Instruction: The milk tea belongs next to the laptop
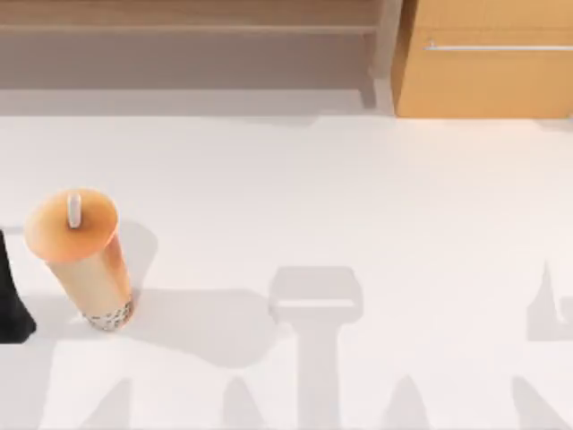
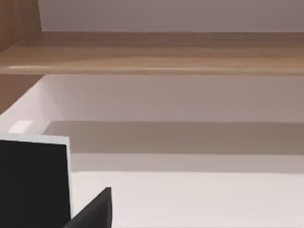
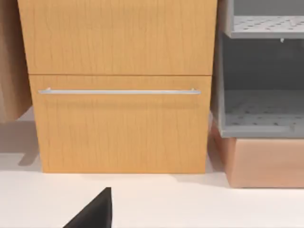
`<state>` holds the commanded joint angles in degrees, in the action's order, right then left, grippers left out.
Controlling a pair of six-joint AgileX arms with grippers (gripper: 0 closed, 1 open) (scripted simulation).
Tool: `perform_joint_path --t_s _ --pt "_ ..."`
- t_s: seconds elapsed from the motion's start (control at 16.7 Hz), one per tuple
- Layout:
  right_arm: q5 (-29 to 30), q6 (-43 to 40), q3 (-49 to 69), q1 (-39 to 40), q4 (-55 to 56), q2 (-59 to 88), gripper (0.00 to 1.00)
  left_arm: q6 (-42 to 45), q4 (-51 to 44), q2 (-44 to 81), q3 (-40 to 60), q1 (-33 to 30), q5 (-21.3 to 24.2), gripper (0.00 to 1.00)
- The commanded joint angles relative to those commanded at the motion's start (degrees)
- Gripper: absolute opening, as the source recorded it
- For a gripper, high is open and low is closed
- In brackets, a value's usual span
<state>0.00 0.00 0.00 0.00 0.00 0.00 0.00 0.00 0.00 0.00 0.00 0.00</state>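
Orange-tan and capped with a round orange lid, the milk tea [image 1: 85,260] stands at about 9 o'clock on the white table [image 1: 358,197] in the top view. It looks upright, with its long axis vertical, the short white straw at the top and the dark pearls at the base.

From the cup's base, a black shape [image 1: 11,300] lies toward 8 o'clock at the table's left edge. I take it for my left gripper. It sits close to the cup, with a thin strip of table between them. My left wrist view shows a black panel with a pale rim [image 2: 33,185], probably the laptop.

That puts the cup on my left arm's side, so I judge the left arm to be the nearer one. A dark sliver of my left gripper [image 2: 95,211] shows in its own wrist view. I cannot tell whether it is apart or together, and it holds nothing that I can see.

My right gripper [image 3: 95,211] faces the wooden drawer cabinet [image 3: 118,95] at the table's 1 o'clock, well away from the cup. Its state I cannot tell either.

The coming move, as I judge it, is a side grasp on an upright cup, then a short shift toward the laptop.
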Motion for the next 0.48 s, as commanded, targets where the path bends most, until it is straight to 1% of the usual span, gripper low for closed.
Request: perform_joint_path --t_s 0.12,0.24,0.36,0.48 --pt "0.0 0.0 0.0 0.0 0.0 0.0 1.0 -0.1 0.0 0.1 0.0 -0.1 -0.1 1.0" --pt "0.0 0.0 0.0 0.0 0.0 0.0 1.0 -1.1 -0.2 1.2 0.3 -2.1 -2.1 1.0" --pt "0.0 0.0 0.0 0.0 0.0 0.0 1.0 -3.2 -0.7 3.6 0.8 -6.6 -6.5 1.0" --pt "0.0 0.0 0.0 0.0 0.0 0.0 1.0 -6.0 -1.4 6.8 1.3 -13.3 -12.9 1.0"
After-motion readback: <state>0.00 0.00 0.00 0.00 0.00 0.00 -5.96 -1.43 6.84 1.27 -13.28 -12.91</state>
